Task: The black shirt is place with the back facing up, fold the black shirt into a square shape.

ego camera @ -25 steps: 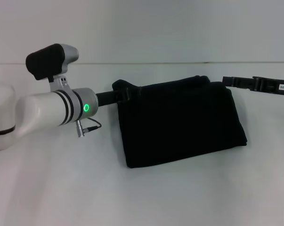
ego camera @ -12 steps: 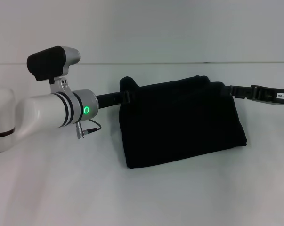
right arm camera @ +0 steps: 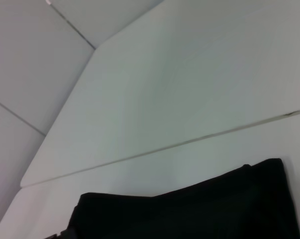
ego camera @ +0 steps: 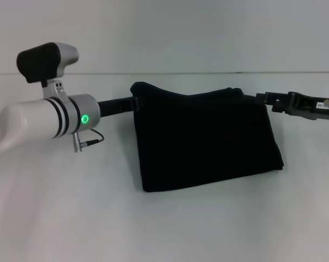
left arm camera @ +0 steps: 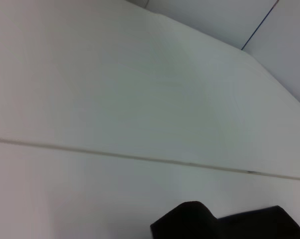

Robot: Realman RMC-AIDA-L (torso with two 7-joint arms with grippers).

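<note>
The black shirt (ego camera: 208,142) lies folded into a wide rectangle on the white table (ego camera: 153,229). My left gripper (ego camera: 136,102) is at the shirt's far left corner, which bulges up a little, and is shut on the fabric there. My right gripper (ego camera: 259,97) reaches in from the right, open at the far right corner. The far edge sags slightly between the two grippers. The black fingers blend into the cloth. The shirt's edge also shows in the left wrist view (left arm camera: 229,226) and the right wrist view (right arm camera: 189,214).
The white table top runs back to a pale wall (ego camera: 164,33); the thin line just behind the shirt is a seam in the table top. My left forearm (ego camera: 39,120) crosses the left side of the table.
My left arm has pulled back to the left and drawn the shirt's far left corner with it. The right gripper shifted slightly at the far right corner. The near fold slid slightly to the left.
</note>
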